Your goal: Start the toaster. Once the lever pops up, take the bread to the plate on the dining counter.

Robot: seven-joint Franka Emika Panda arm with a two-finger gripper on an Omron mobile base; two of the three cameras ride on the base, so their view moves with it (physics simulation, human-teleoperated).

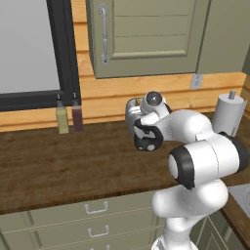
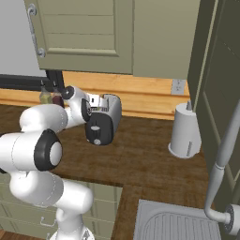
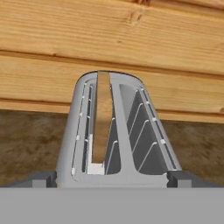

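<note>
The silver-grey toaster [image 3: 131, 131] stands on the dark worktop against the wooden wall, with its black end face [image 2: 98, 129] turned toward the room. The tan bread [image 3: 103, 118] stands upright in its left slot as the hand view shows it. My gripper [image 3: 113, 178] hovers just above the toaster's near end, open, with one dark fingertip [image 3: 41, 178] on each side and nothing between them. In the left base view the toaster [image 1: 131, 114] sits partly behind my wrist. The lever is too small to make out. The plate and dining counter are out of view.
A white paper-towel roll [image 2: 185, 131] stands right of the toaster. Two bottles [image 1: 62, 117] stand by the window to the left. A sink [image 2: 178, 225] and faucet [image 2: 220, 173] lie at the near right. A wall cabinet [image 1: 146, 34] hangs overhead.
</note>
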